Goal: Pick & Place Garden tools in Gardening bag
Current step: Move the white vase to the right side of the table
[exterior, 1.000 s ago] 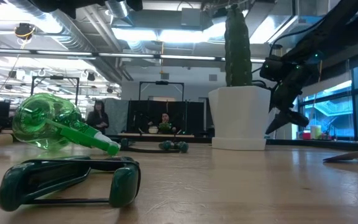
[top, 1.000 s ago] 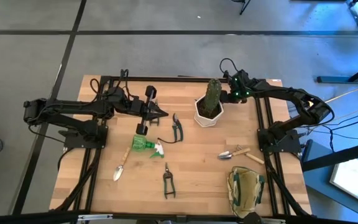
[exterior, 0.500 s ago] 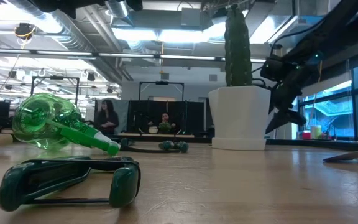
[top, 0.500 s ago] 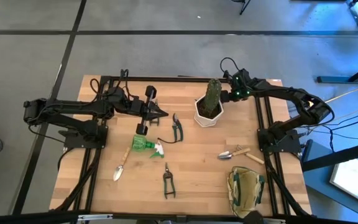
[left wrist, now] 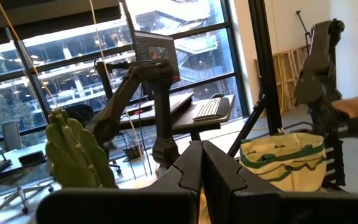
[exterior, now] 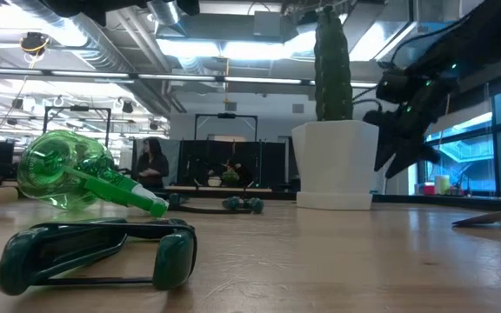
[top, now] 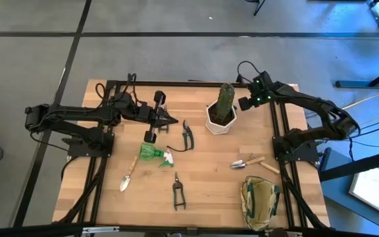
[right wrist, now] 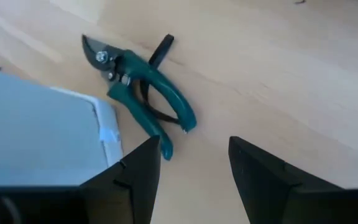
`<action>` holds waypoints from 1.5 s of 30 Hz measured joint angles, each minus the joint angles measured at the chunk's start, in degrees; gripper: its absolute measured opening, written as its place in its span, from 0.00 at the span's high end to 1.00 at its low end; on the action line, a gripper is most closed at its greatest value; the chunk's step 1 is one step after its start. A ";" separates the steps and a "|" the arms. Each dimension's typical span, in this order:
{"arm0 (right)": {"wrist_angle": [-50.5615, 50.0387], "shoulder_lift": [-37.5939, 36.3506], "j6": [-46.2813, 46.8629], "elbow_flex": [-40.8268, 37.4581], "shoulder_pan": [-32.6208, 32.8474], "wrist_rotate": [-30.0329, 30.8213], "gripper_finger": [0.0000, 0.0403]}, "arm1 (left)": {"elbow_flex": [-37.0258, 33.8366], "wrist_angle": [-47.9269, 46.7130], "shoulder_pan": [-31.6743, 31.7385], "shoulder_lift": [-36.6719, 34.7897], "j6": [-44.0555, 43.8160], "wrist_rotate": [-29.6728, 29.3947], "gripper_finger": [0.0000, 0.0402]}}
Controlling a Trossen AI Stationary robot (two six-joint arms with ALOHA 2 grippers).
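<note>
The right gripper [top: 243, 104], jaws parted and empty, hovered beside the cactus pot [top: 220, 120] near the table's far edge; drawing back toward the right likely came next. The left gripper [top: 171, 120] waited shut.

A grey floor [top: 176, 59] is seen around the wooden surface [top: 209, 178], crossed by dark lines [top: 77, 29]. In the low view, an open ceiling is shown with exposed ducts [exterior: 103, 43] and bright strip lights [exterior: 224, 48]. A dark framed rack [exterior: 224, 143] is set against the far wall, and a person in dark clothes [exterior: 153, 161] is seen standing beside it. Tall windows [exterior: 459, 148] are placed at the right of that view. In the left wrist view, large glazed panes [left wrist: 55, 68] are shown with buildings beyond, and a desk with a monitor [left wrist: 154, 53] and keyboard [left wrist: 207, 109] is set before them. An office chair [left wrist: 8, 162] is seen nearby, and wooden frames [left wrist: 291, 74] are leaned against a pale wall.
</note>
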 joint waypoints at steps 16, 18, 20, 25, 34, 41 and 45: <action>-14.03 -26.51 -5.28 0.00 12.61 0.01 0.52 | 0.00 -2.55 0.34 0.00 -0.48 -1.07 0.99; -13.91 -29.02 -5.31 0.00 14.76 0.06 0.52 | 0.00 -3.01 0.34 0.00 -0.50 -1.07 0.99; -13.66 -31.07 -5.63 0.00 16.81 0.09 0.52 | 0.00 -3.18 0.34 0.00 -0.52 -1.06 0.99; -11.86 -35.08 -6.54 -1.40 21.39 1.96 0.52 | 0.00 -3.44 0.34 0.00 -0.52 -1.05 0.99; 5.80 -38.55 -1.06 -13.04 26.59 2.02 0.52 | 0.00 -4.81 0.34 0.01 -0.98 -1.03 0.99; 8.59 -39.03 -1.62 -15.89 30.35 2.02 0.52 | -0.60 -6.78 2.25 2.89 1.43 0.03 0.99; 9.95 -39.61 -2.41 -16.87 33.56 2.02 0.52 | -0.66 -7.30 5.77 6.56 -1.55 0.17 0.99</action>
